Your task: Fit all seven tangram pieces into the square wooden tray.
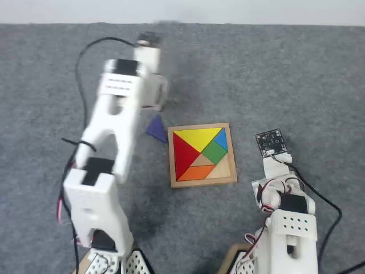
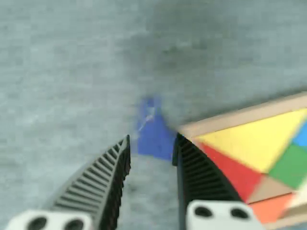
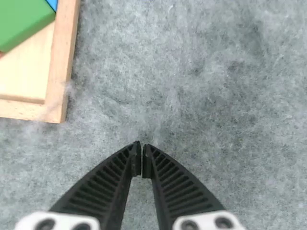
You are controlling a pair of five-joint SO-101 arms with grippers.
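Observation:
The square wooden tray [image 1: 231, 161] lies mid-table with yellow, red, green, light blue, orange and tan pieces inside; bare wood shows at its near right corner. A dark blue triangle [image 1: 155, 127] rests on the grey mat just off the tray's far left corner. In the left wrist view the blue triangle [image 2: 152, 130] sits just beyond my open left gripper [image 2: 151, 152], beside the tray's corner [image 2: 192, 128]. My right gripper [image 3: 141, 155] is shut with nothing in it, over bare mat to the right of the tray [image 3: 62, 57].
Grey felt mat [image 1: 285, 80] covers the whole table. The left arm [image 1: 117, 114] stretches over the mat left of the tray. The right arm [image 1: 285, 211] stays near the front right edge, cables trailing beside it.

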